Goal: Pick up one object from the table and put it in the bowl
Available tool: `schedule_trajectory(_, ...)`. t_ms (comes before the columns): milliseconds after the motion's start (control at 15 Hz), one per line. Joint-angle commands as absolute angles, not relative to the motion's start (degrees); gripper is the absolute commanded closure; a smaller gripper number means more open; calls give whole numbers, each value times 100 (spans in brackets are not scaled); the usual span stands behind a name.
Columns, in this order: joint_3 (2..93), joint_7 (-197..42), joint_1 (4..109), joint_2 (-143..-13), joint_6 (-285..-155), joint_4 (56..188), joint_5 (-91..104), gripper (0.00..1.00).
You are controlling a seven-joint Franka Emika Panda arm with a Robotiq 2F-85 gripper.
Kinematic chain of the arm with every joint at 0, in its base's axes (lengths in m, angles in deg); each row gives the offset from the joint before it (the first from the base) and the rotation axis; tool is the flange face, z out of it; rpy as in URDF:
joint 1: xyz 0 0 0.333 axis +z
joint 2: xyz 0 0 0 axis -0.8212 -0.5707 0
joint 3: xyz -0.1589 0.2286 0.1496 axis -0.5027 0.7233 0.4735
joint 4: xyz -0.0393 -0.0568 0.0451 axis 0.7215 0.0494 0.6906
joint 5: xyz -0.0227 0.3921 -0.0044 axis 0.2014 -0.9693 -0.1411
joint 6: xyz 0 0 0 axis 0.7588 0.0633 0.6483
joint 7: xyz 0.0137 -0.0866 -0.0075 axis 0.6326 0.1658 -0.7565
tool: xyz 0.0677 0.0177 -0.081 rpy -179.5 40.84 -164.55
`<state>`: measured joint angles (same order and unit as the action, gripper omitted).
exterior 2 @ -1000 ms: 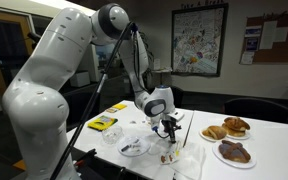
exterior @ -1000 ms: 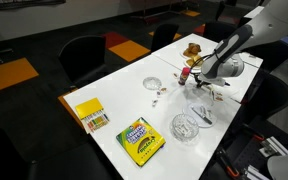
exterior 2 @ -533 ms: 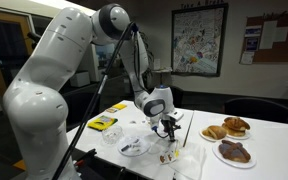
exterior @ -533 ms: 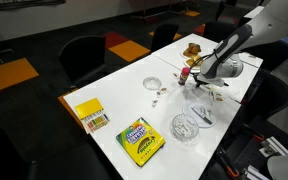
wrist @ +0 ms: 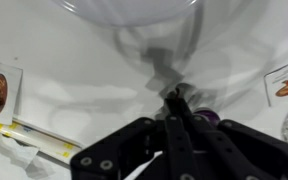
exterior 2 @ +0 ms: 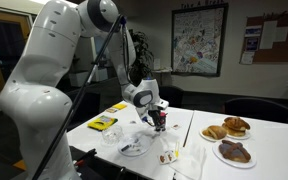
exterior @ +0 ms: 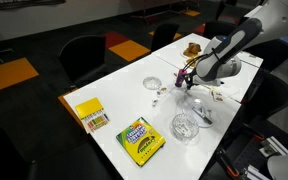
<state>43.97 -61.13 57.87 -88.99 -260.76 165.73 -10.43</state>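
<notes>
My gripper (exterior: pixel 188 77) hangs over the white table (exterior: pixel 124 100), and in the wrist view its fingers look pinched together beside a small purple object (wrist: pixel 205 117). The bowl (exterior: pixel 187 127) stands on the table just beside the yellow-green crayon box (exterior: pixel 141 140), apart from the gripper

Wide bowl (exterior: pixel 186 127) of clear glass, faceted sides glinting (contents too blurred to tell). Stands upright near the white table's (exterior: pixel 124 100) edge; visible in both exterior views (exterior 2: pixel 134 146).
</notes>
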Motion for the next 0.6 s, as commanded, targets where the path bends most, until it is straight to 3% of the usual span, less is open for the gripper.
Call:
schedule_trajectory(0,4862,-6639,5708,-8148,-25718,17002,-865,99)
schedule_trajectory(533,6344,-7203,6202,-7605,-25711,17415,-850,99)
